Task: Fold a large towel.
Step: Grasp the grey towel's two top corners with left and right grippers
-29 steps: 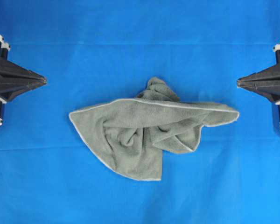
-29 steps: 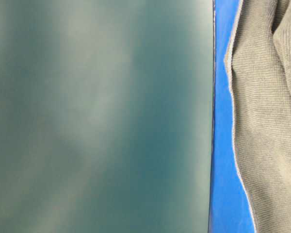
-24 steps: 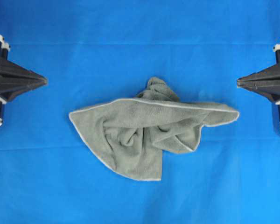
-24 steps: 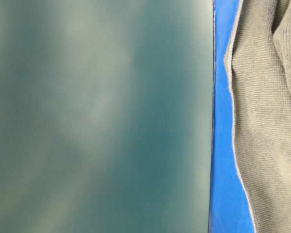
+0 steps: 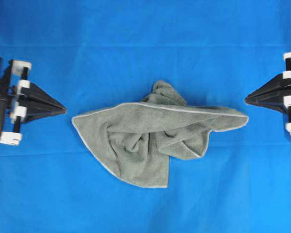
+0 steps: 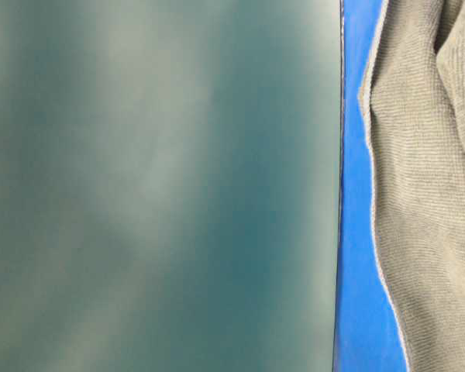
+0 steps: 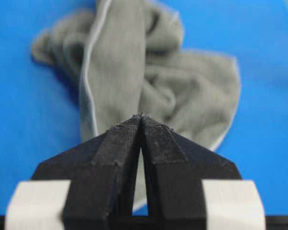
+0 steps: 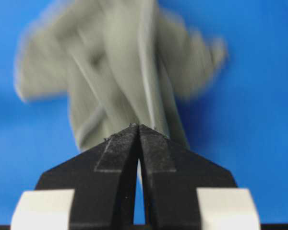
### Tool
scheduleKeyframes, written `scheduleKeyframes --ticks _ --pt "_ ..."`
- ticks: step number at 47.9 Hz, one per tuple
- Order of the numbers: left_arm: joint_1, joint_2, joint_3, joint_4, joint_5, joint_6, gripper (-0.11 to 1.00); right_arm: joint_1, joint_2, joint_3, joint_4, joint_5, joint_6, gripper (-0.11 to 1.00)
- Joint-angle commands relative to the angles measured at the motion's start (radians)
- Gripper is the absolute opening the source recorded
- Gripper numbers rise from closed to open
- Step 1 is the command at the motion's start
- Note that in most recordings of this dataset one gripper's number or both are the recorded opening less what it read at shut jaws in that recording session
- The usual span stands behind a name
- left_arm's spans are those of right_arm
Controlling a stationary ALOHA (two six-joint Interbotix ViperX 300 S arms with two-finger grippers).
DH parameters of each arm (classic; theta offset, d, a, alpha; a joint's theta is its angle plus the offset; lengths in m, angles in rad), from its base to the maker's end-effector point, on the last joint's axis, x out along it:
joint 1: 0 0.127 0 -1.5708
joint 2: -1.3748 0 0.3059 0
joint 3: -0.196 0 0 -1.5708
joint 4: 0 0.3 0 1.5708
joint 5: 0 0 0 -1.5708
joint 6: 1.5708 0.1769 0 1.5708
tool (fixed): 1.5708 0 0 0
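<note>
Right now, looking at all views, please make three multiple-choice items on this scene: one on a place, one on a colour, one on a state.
1. Where does the towel lie?
A. between the two hands
B. under the left hand
C. off the blue sheet

2. What colour is the hem of the towel?
A. red
B. pale
C. black

3. How does the left hand stand?
A. wide open
B. shut on the towel
C. shut, holding nothing

Key: 1 A, the towel is crumpled mid-sheet, apart from the left and right hand. 2 B, a thin pale line edges it. 3 C, the left wrist view shows its fingers meeting short of the cloth.
</note>
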Motion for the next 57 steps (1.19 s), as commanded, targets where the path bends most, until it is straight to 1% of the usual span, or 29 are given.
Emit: scheduleKeyframes --ticks 1,5,7,8,12,15,16,17,19,23,26,34,38,40,43,46,52,54,55,57 --pt "-0.002 0.077 -0.012 -0.003 -0.015 -0.028 0.05 -0.011 0.043 -0.002 -0.003 0.075 0.054 0.0" --pt "0.0 0.15 -0.011 -0.003 -0.046 -0.06 0.26 -0.011 0.087 0.015 -0.012 0.11 0.103 0.01" --pt "0.003 0.19 -0.008 -0.003 -0.067 -0.064 0.4 -0.011 0.114 0.026 -0.014 0.12 0.121 0.07" --pt "0.008 0.219 -0.006 -0.003 -0.078 -0.066 0.47 -0.011 0.127 0.031 -0.017 0.123 0.13 0.12" --pt "0.031 0.302 0.0 0.0 -0.115 -0.064 0.71 -0.011 0.19 0.06 -0.041 0.123 0.155 0.38" --pt "0.052 0.367 0.003 0.002 -0.149 -0.064 0.83 -0.011 0.233 0.078 -0.066 0.112 0.166 0.55" --pt "0.06 0.385 0.003 0.002 -0.161 -0.064 0.85 -0.011 0.249 0.084 -0.072 0.103 0.169 0.61" --pt "0.066 0.403 0.002 0.002 -0.173 -0.064 0.85 -0.012 0.262 0.089 -0.077 0.092 0.172 0.65" --pt "0.074 0.454 -0.002 0.002 -0.212 -0.064 0.83 -0.011 0.288 0.098 -0.083 0.061 0.178 0.69" --pt "0.077 0.528 -0.008 0.002 -0.276 -0.063 0.84 -0.012 0.347 0.112 -0.091 -0.021 0.19 0.66" --pt "0.094 0.586 -0.011 0.002 -0.311 -0.061 0.84 -0.014 0.393 0.118 -0.098 -0.084 0.19 0.66" --pt "0.147 0.678 -0.02 0.002 -0.334 -0.046 0.84 -0.055 0.512 0.104 -0.137 -0.189 0.189 0.66" --pt "0.153 0.687 -0.032 0.003 -0.316 -0.017 0.83 -0.075 0.563 0.087 -0.167 -0.206 0.19 0.65" --pt "0.152 0.686 -0.038 0.003 -0.298 -0.002 0.8 -0.075 0.571 0.078 -0.178 -0.202 0.189 0.64" --pt "0.15 0.684 -0.048 0.003 -0.259 0.02 0.69 -0.075 0.569 0.066 -0.179 -0.196 0.189 0.6" --pt "0.15 0.673 -0.054 0.003 -0.213 0.038 0.5 -0.075 0.558 0.058 -0.179 -0.186 0.186 0.45" --pt "0.149 0.634 -0.075 0.003 -0.15 0.052 0.12 -0.074 0.511 0.046 -0.178 -0.166 0.189 0.06" --pt "0.15 0.612 -0.083 0.003 -0.124 0.054 0.03 -0.071 0.483 0.04 -0.176 -0.149 0.192 0.0" --pt "0.149 0.6 -0.087 0.003 -0.11 0.055 0.01 -0.071 0.468 0.037 -0.173 -0.141 0.193 0.0" --pt "0.149 0.571 -0.098 0.006 -0.077 0.058 0.0 -0.071 0.44 0.031 -0.17 -0.12 0.195 0.0"
